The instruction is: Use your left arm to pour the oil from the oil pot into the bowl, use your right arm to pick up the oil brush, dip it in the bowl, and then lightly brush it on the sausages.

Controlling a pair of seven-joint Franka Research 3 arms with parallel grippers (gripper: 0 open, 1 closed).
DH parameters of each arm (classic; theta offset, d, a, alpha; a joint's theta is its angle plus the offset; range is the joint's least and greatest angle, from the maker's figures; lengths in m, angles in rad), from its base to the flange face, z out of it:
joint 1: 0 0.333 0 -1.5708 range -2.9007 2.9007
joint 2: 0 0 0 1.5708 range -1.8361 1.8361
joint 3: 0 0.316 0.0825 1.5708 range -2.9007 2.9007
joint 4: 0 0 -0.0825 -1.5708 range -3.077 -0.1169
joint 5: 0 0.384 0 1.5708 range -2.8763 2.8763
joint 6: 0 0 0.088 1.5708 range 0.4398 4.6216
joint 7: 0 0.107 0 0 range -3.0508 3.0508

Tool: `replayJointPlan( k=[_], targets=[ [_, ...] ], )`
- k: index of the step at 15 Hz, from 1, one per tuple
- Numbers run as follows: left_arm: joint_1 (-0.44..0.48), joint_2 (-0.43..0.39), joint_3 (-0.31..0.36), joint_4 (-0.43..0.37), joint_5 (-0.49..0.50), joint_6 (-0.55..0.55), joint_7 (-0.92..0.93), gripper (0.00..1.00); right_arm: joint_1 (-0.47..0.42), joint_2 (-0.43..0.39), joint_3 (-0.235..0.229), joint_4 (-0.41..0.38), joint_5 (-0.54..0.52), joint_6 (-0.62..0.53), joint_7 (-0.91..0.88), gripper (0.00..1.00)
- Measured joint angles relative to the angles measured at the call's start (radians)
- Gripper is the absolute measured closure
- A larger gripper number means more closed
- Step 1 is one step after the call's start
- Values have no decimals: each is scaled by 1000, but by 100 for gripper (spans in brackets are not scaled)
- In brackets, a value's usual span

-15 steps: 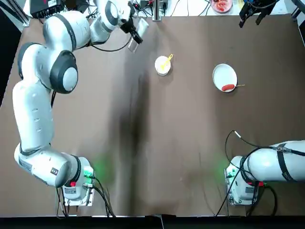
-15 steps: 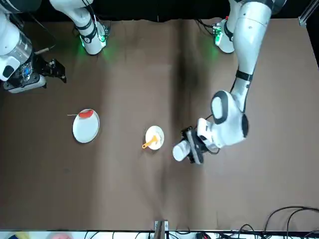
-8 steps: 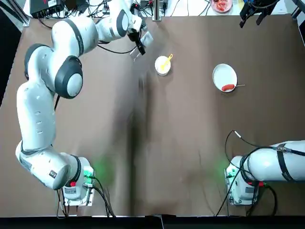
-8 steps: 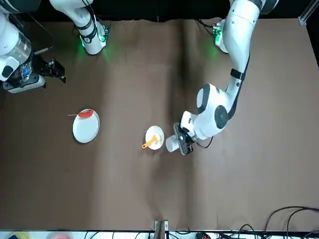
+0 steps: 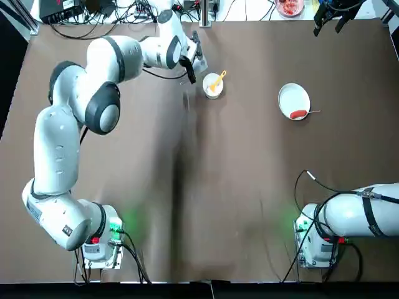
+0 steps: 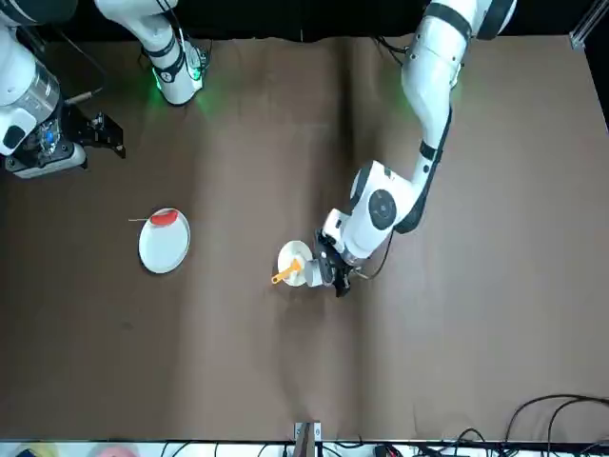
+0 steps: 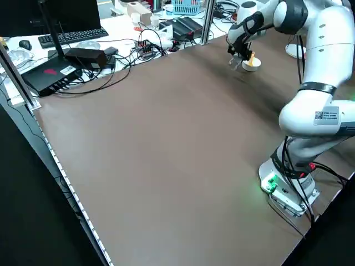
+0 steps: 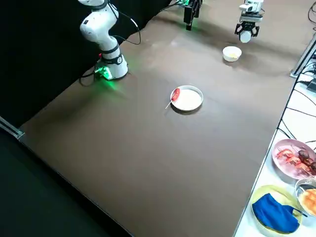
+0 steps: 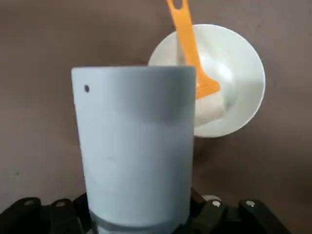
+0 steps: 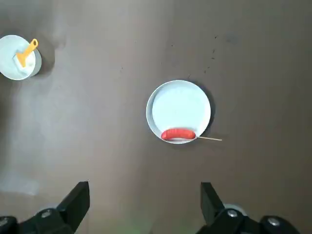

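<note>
Left gripper (image 6: 331,266) beside the white bowl (image 6: 287,276), its jaws closed around the pale cylindrical oil pot (image 9: 136,141), which juts past the fingertips and partly hides the bowl; the pot's contents I can't make out.

On the table 1 bowl (image 5: 208,91) sits toward the far edge, near the middle, and 1 plate (image 5: 288,94) lies well apart to its right. The oil brush (image 5: 216,82) rests in the bowl, its handle reaching past the rim. 1 sausage (image 10: 178,134) lies on the plate, at the side nearer the robot, its stick jutting out to the right. The left gripper (image 6: 329,270) holds what seems to be the oil pot (image 9: 136,146), just left of the bowl. The right gripper (image 10: 145,202) is parked at the far right, on the near side of the plate.
</note>
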Motion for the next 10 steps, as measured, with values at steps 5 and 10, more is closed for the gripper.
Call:
replayJointPlan(
  k=[5, 10],
  targets=[
    [-16, 25, 2, 1, 1, 21, 1, 45, 0, 0, 0, 0, 0, 1, 0, 0],
    [3, 17, 5, 25, 1, 22, 1, 45, 0, 0, 0, 0, 0, 1, 0, 0]
  ],
)
